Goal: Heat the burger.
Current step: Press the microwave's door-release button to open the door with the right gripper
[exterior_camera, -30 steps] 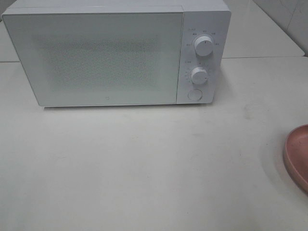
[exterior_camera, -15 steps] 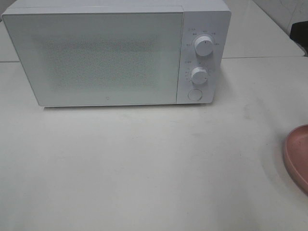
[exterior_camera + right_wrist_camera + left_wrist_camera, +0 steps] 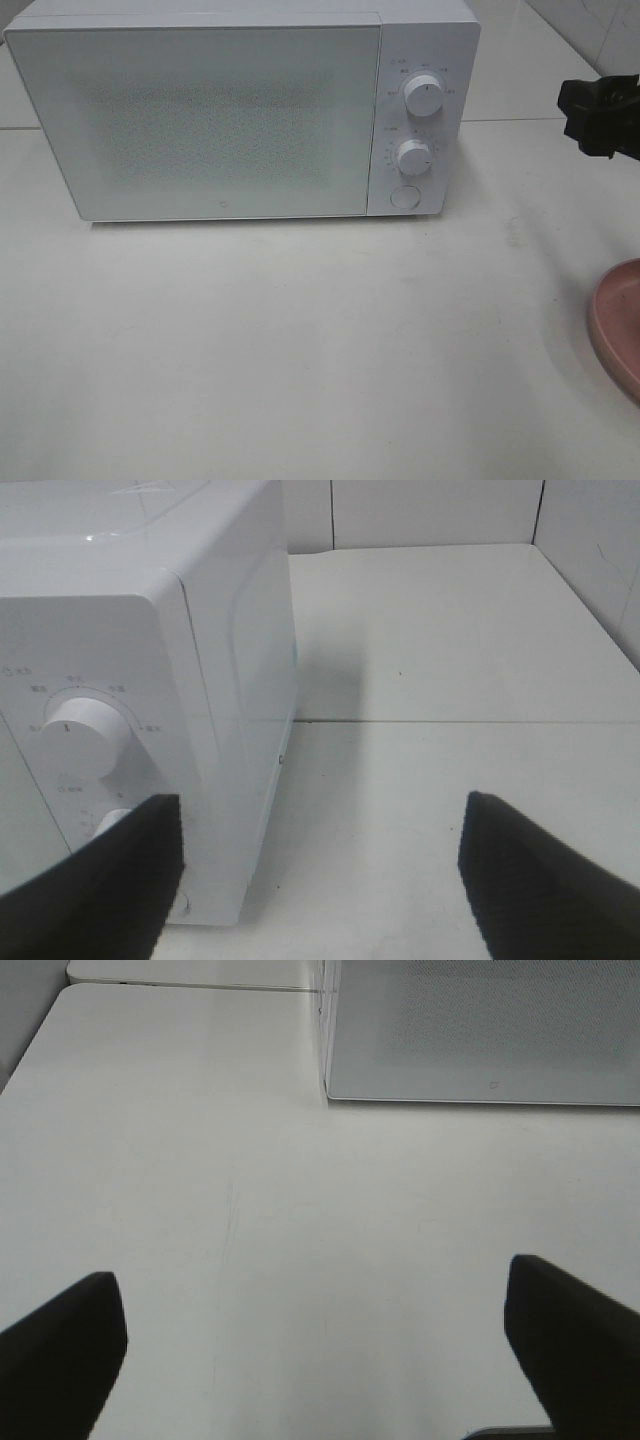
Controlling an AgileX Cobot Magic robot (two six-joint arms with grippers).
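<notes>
High view: white microwave (image 3: pixel 240 115) at far centre-left, door shut. Pink plate (image 3: pixel 622 330) cut by the right edge, nearer. Right claw (image 3: pixel 600 118) at far right, apart from the microwave.

No burger in sight. Probably on or beyond the plate, off-frame, nearer and right of that claw, hence closer to the right arm.

Left wrist view: left claw (image 3: pixel 315 1360) spread wide over bare tabletop (image 3: pixel 250 1190), holding nothing.

Right wrist view: right claw parted wide, empty, just beside the microwave's right front corner.

No burger in view; the white microwave (image 3: pixel 200 120) stands shut
</notes>
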